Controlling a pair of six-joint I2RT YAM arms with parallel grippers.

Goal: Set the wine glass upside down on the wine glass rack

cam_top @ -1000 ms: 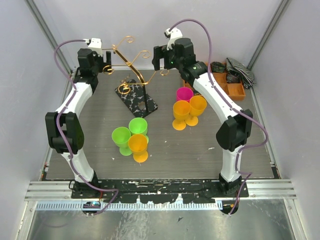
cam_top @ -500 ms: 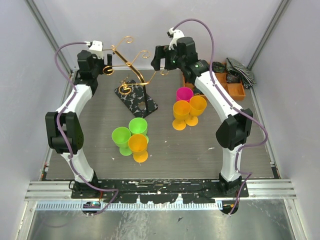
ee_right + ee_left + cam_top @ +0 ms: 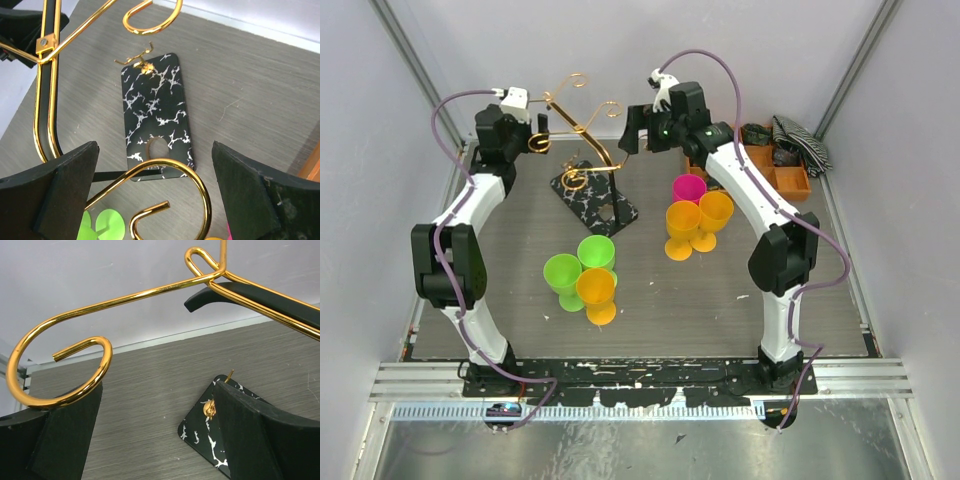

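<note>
I have both arms stretched to the far end of the surface [image 3: 700, 300], one on each side of the wine glass rack [image 3: 586, 128]. Its gold arms curl out above a black base [image 3: 582, 190] veined in white, which lies flat on the surface a little left of centre.

The left gripper [image 3: 539, 134] is at the rack's left side, spread as wide as it goes and holding nothing. From its wrist camera, one gold spiral curl [image 3: 60, 372] sits just over the tip of the left finger [image 3: 60, 440]. I cannot tell whether wire and finger touch. The other finger is clear of the curl, with the base showing on the surface beyond it.

The right gripper [image 3: 634, 128] is at the rack's right side, also fully spread and empty. In its wrist view another gold curl [image 3: 172, 192] lies in the gap between the two fingers [image 3: 250, 195], and I cannot tell whether it touches either. Beneath it is the base, with a round hole [image 3: 157, 146] near one end.

The wine glasses [image 3: 596, 250] all stand upright on the surface, apart from the rack. Two green glasses [image 3: 562, 272] and an orange glass [image 3: 597, 288] cluster mid-surface. A magenta glass [image 3: 688, 187] and two more orange glasses [image 3: 683, 220] stand right of the base, beside the right arm. An orange tray [image 3: 792, 182] sits at the far right corner, a striped cloth [image 3: 805, 140] by it.
</note>
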